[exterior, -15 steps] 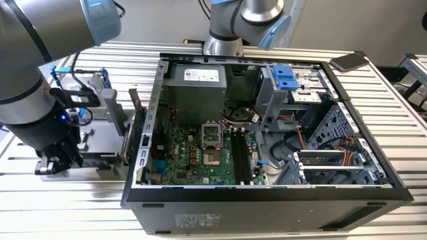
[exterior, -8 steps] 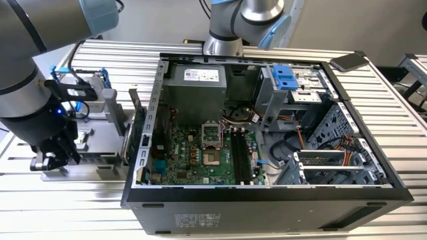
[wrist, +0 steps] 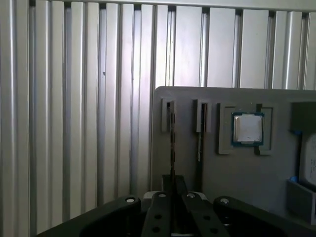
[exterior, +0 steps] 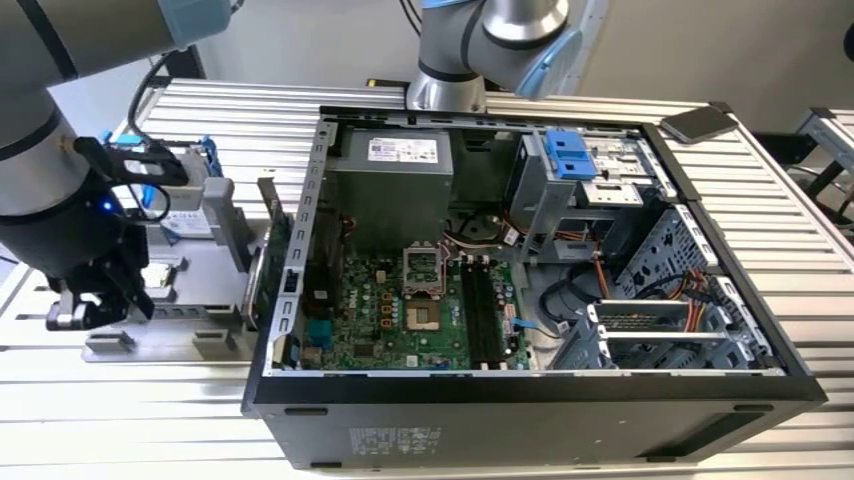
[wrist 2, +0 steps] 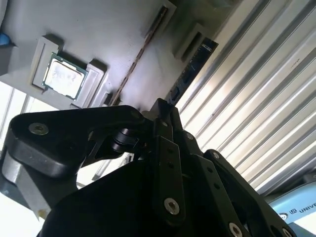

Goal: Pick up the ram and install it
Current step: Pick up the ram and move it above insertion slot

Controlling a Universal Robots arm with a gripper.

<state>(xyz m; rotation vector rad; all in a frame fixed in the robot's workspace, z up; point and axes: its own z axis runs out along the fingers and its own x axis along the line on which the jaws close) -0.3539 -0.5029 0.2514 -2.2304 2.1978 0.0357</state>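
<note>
gripper (exterior: 96, 310): one, black, two-fingered, low over the tray at the exterior view's left, outside the case. Jaws narrow in both wrist views (wrist: 172, 180) (wrist 2: 162, 111), pinched on the edge of the ram.
ram (wrist: 172, 143): one long, flat, dark blue-black circuit-board stick. It is held on edge, lifted out of the tray's outer slot, and runs straight in between the fingers. The second wrist view shows its dark blue face (wrist 2: 191, 71) next to the tray's edge.
second thin stick (wrist: 200, 140): one, edge-on in the neighbouring slot, between the ram and the processor chip. It sits clear of the fingers, and the type can't be told.
sticks in tray: one.
processor chip (wrist: 247, 128): one square, silver-topped chip with a green rim, lying flat in its own recess of the tray (wrist 2: 61, 76).
grey moulded fixture tray (exterior: 200, 300): one, on the table just beside the case (wrist: 222, 192).
black open computer case (exterior: 534, 390): one, lying on its side with the side panel off.
green motherboard (exterior: 387, 300): one, lying flat in the case.
long black plastic slots (exterior: 483, 310): side by side on the board, well apart from the gripper. The exact count is unclear.
ribbed aluminium table (exterior: 787, 210): one, carrying the tray and the case (wrist: 74, 98).
</note>
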